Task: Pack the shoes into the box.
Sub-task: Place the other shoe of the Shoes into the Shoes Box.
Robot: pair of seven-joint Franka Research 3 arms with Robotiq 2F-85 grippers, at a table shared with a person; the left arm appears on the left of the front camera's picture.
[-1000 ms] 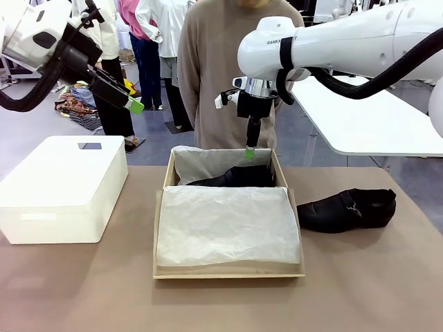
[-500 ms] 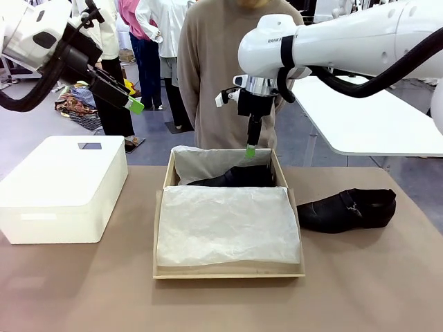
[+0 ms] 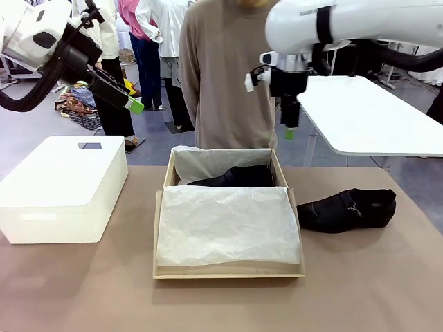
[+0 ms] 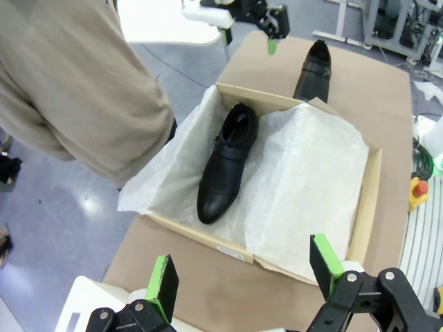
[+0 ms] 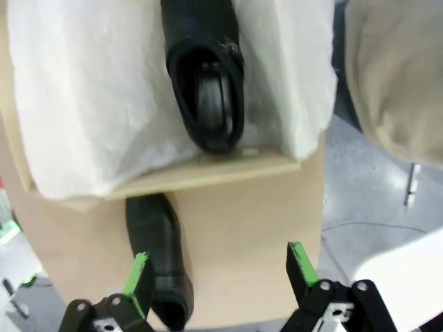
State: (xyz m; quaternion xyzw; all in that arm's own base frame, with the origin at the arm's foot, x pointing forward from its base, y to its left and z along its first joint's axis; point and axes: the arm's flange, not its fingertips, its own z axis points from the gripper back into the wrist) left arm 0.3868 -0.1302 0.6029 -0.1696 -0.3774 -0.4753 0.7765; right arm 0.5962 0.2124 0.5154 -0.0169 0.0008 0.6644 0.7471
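no readable text — label (image 4: 230,252) on box (image 4: 369,197) too small

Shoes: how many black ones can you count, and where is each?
2. One shoe lies inside the cardboard box; the other shoe lies on the table, right of it.

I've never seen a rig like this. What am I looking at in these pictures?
Two white robot arms work at a table, each ending in a two-finger gripper with green tips. The wide picture looks across the table at a person standing opposite. The other two come from cameras on each wrist, looking down past the left gripper and right gripper. A cardboard box lined with paper holds one black shoe. The other shoe lies beside it, and a white bin stands on the opposite side. Both grippers are open and hold nothing.
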